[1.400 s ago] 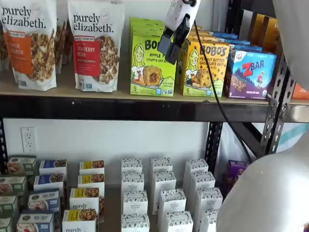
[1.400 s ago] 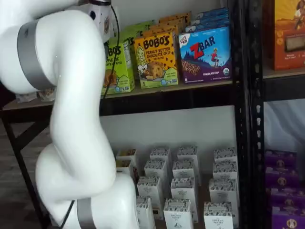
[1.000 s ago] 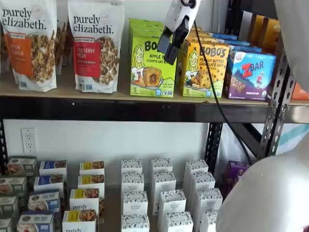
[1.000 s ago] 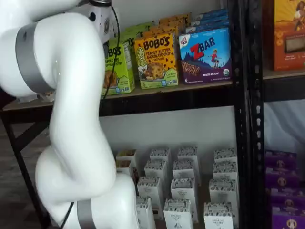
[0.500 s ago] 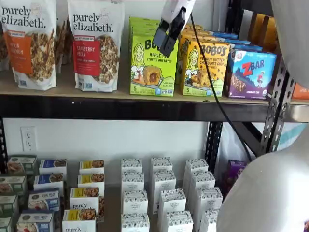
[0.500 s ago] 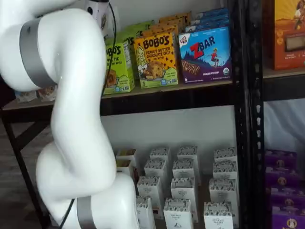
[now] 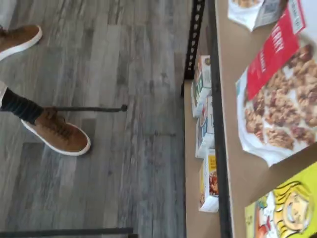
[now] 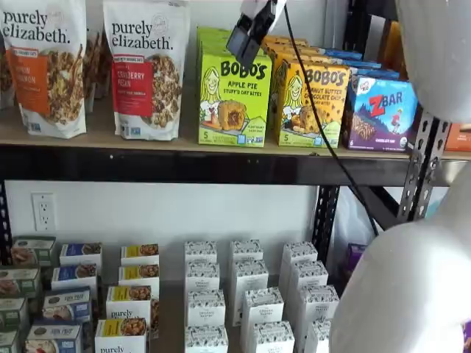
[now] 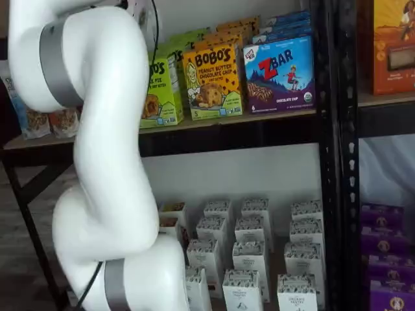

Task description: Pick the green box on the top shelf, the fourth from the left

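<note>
While the arm hasn't actually touched anything yet, the gripper [image 8: 247, 37] has drifted up and to the left over the last second or so. Before, its black fingers hung in front of the right part of the green Bobo's carton; now they sit at the upper edge of the lime-green upright carton with black "BOBO'S APPLE PIE" lettering [image 8: 232, 94], and that lettering reads clear where it was partly covered. My read: it's lining up over the top of the target rather than grabbing yet, so the pick is in the approach stage.

Fingers: side-on in a shelf view, just a dark wedge with a cable beside it, so I can't tell if they're spread or pressed together. Nothing looks held, and I can't say whether they brush the carton's top.

The green box stands upright near the front edge of the long tan wood-board shelf with the black metal front beam [image 8: 184, 147], just beside the yellow Bobo's peanut butter carton [image 8: 310, 103] on one side and the white Purely Elizabeth cranberry granola pouch [image 8: 146, 66] on the other. The wrist view catches just a corner of its green face [image 7: 287, 210].
</note>
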Controlling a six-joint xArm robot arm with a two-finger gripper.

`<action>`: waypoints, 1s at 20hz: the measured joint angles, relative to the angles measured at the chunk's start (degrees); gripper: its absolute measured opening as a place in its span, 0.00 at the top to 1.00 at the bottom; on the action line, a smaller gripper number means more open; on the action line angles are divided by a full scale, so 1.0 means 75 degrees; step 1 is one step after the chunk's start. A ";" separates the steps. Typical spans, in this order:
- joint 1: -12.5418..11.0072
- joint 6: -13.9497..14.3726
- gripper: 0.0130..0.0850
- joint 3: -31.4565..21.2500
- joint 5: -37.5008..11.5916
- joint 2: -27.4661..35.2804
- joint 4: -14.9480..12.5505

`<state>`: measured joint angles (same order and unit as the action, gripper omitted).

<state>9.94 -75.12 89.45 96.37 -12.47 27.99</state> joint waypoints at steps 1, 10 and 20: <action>-0.0037 -0.0008 0.00 0.0134 0.0023 0.0082 0.0031; -0.0337 -0.0165 0.00 0.0857 0.0002 0.0559 0.0026; -0.0578 -0.0463 0.00 0.0932 -0.0194 0.0775 -0.0080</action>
<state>5.60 -78.59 96.44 94.91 -6.65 27.39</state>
